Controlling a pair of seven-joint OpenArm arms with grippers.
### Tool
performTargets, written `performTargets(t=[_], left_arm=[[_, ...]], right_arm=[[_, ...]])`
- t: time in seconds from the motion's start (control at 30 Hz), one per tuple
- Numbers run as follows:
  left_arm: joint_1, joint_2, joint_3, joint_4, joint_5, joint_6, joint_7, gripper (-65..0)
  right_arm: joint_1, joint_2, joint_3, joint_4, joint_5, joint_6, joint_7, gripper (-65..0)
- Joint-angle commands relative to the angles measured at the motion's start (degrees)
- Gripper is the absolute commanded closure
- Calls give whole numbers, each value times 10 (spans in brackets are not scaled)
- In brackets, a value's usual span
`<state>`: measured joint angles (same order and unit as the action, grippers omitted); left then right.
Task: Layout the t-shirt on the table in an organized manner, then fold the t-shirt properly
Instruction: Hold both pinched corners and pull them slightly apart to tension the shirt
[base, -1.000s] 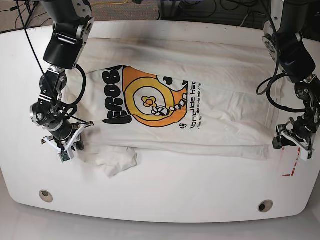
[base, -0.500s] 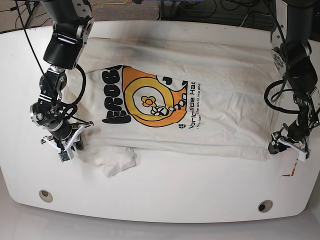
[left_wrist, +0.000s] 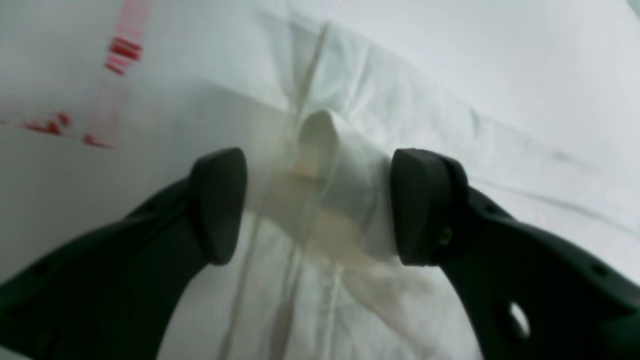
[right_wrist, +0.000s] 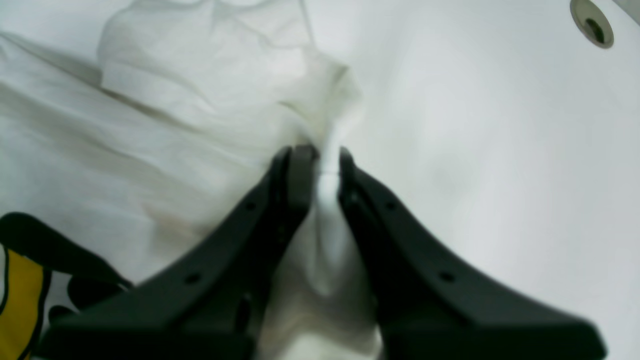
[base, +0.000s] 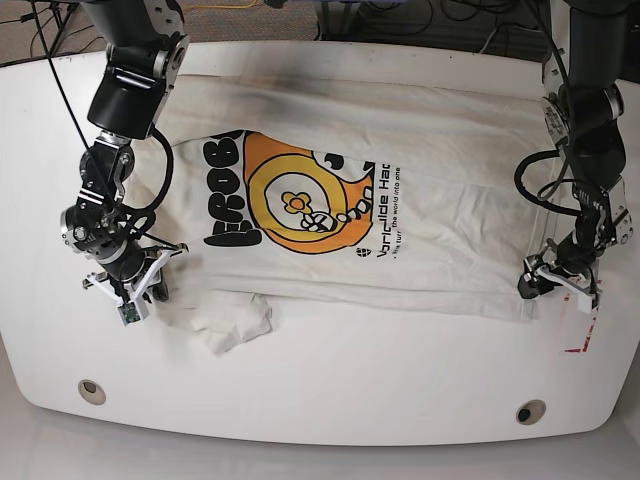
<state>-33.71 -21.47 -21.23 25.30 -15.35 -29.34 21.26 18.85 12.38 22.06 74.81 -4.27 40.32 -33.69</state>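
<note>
Here the white t-shirt (base: 370, 200) lies spread across the table (base: 330, 390), graphic up, with its near sleeve (base: 232, 322) crumpled into a loose bunch at the front edge. The right gripper (right_wrist: 320, 155) is clamped on a thin pinch of cloth beside that sleeve. The left gripper (left_wrist: 317, 205) stands wide, its jaws straddling a raised fold at the hem corner (left_wrist: 325, 150) without yet closing on it, close to the red tape (left_wrist: 115, 65).

The risk lies in the mismatch. If the left jaws close too high, they may catch only the top layer, or miss the fold and leave the corner behind. Then a pull by the right arm alone would probably drag the shirt askew and wrinkle the flat body. The right pinch looks slim, too; under tension the cloth could slip free, and the bunched sleeve could stay folded under.
</note>
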Motion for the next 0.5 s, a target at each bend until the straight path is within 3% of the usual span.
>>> performTargets(t=[0.0, 0.47], left_arm=[[-16, -9, 2, -12, -3, 8, -18, -428], [-32, 2, 24, -35, -6, 6, -10, -421]], right_arm=[[14, 9, 2, 9, 7, -3, 11, -60], [0, 9, 2, 12, 7, -3, 12, -60]])
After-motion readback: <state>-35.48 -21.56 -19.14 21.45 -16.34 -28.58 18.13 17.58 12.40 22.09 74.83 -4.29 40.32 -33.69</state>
